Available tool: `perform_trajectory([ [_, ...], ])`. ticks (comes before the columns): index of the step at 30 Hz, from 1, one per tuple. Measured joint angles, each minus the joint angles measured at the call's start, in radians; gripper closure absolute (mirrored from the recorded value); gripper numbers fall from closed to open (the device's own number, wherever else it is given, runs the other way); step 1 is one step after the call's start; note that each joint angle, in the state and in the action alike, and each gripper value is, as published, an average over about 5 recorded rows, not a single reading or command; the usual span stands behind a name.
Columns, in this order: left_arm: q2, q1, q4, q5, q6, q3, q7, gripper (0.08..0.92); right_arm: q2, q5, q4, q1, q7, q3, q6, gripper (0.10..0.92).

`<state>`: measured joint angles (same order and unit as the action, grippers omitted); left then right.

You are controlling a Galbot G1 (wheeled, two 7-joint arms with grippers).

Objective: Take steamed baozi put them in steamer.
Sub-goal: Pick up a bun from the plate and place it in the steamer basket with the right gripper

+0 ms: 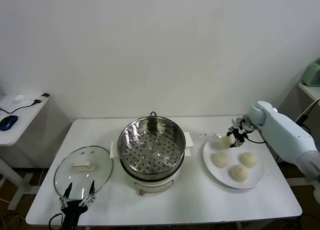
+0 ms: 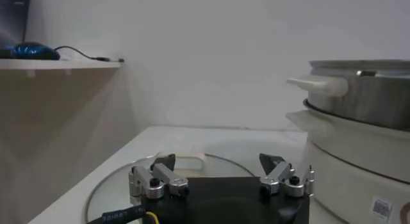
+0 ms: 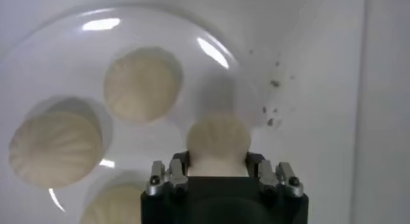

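The steel steamer (image 1: 150,119) with its perforated tray stands mid-table and holds no buns; it also shows in the left wrist view (image 2: 365,97). A white plate (image 1: 257,179) to its right holds three baozi (image 1: 220,159) (image 1: 248,159) (image 1: 239,172). My right gripper (image 1: 233,138) is over the plate's far left edge, shut on a fourth baozi (image 1: 226,140). In the right wrist view the bun (image 3: 218,139) sits between the fingers of the gripper (image 3: 218,161), with the others (image 3: 142,84) (image 3: 56,147) on the plate (image 3: 57,46). My left gripper (image 1: 77,191) is open and empty by the table's front left edge.
A round glass lid (image 1: 83,169) with a cream handle lies left of the steamer, just beyond the left gripper (image 2: 218,162). Dark crumbs (image 1: 206,135) lie on the table beside the plate. A side table with a blue mouse (image 1: 8,122) stands at the far left.
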<state>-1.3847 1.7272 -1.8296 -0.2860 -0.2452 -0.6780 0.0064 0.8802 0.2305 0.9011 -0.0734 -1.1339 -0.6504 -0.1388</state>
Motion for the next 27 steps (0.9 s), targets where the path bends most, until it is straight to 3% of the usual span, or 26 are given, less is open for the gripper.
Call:
perform_trajectory([
  [14,0.001,0.016,-0.029,0.005,0.0,0.001,-0.005,0.177,0.131,-0.055,0.338,-0.32,-0.026,-0.217,-0.227,0.433],
  [27,0.0,0.027,-0.037,0.006,-0.004,-0.004,-0.005,0.177,0.358,0.087,0.32,-0.34,-0.047,-0.319,-0.384,0.473],
])
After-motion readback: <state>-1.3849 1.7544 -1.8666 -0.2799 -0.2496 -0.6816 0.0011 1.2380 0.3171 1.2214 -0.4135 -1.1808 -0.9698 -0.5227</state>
